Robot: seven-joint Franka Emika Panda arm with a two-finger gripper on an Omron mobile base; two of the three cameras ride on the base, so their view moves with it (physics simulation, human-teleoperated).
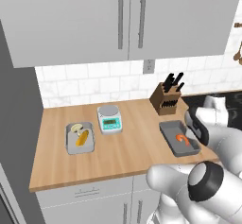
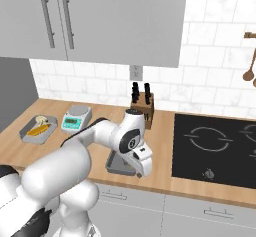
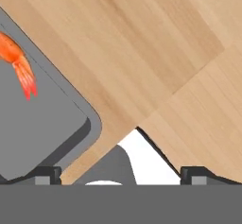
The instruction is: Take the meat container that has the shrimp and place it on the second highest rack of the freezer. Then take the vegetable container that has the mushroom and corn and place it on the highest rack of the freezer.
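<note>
A white robot arm is reaching over a wooden counter [image 1: 123,157], its gripper [image 3: 121,175] hovering with jaws spread wide and holding nothing, just beside the corner of the grey meat container [image 1: 176,138] where a shrimp [image 3: 18,62] is lying. The vegetable container [image 1: 80,138], carrying corn [image 1: 83,137] and mushroom [image 1: 75,129], is sitting well apart, beside a kitchen scale [image 1: 109,119].

Digital scale [image 1: 110,119], knife block [image 1: 166,99], black cooktop [image 2: 215,151], wooden counter [image 1: 127,154]
</note>
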